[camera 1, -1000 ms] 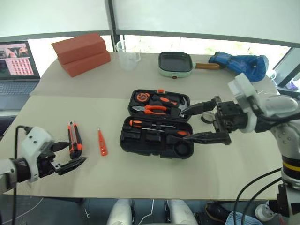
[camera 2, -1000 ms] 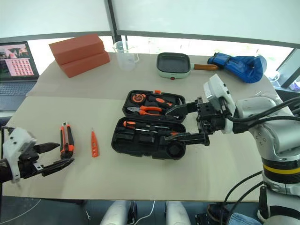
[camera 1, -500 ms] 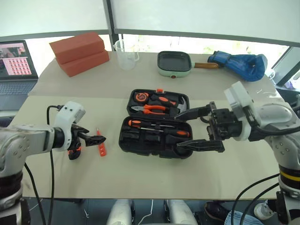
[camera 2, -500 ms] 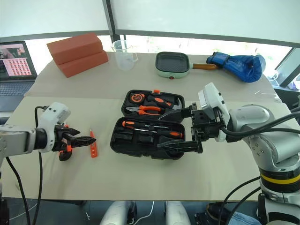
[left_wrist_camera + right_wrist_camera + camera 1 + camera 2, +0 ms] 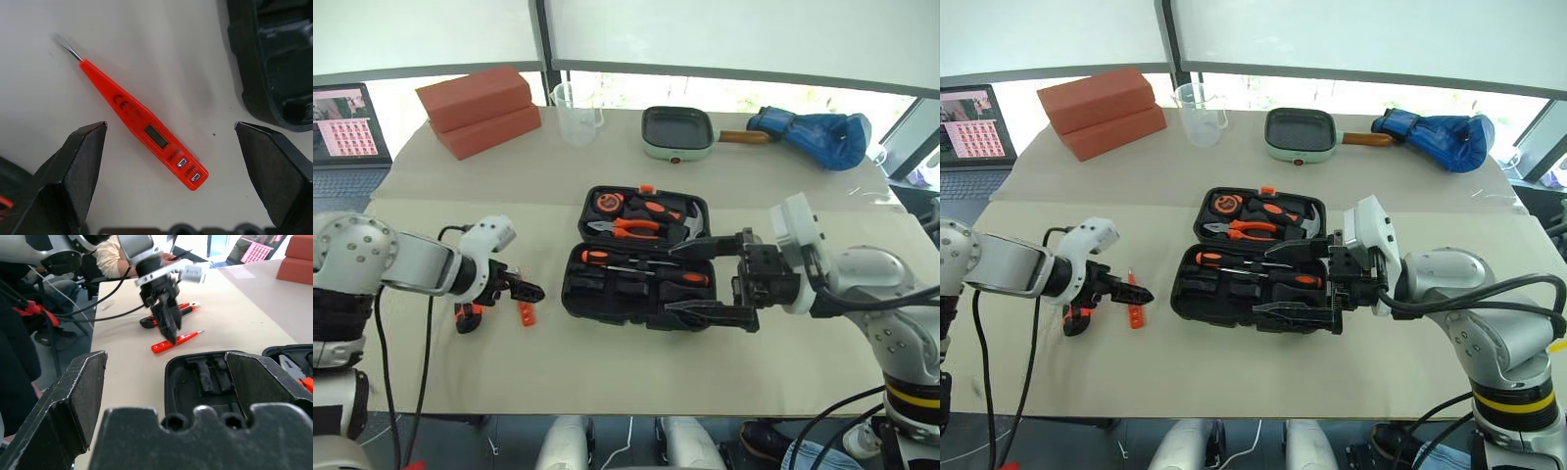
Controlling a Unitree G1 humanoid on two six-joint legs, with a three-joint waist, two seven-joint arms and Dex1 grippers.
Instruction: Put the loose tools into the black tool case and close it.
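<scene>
Head views: the black hinged moulded-plastic tool case lies open at the centre of the beige table, with orange-handled pliers in its far half and two orange-and-black-handled screwdrivers in its near half. The left gripper hangs over the small slim orange tester screwdriver, jaws released and empty. The orange-and-black utility knife lies just beside it, on the side away from the case. The right gripper hovers over the case's near half, jaws spread, holding nothing.

Left wrist view: both black fingertips flank the tester screwdriver without touching it; the case edge sits alongside.

Right wrist view: spread fingers frame the case's empty slots; the left gripper points down at the tester.
</scene>
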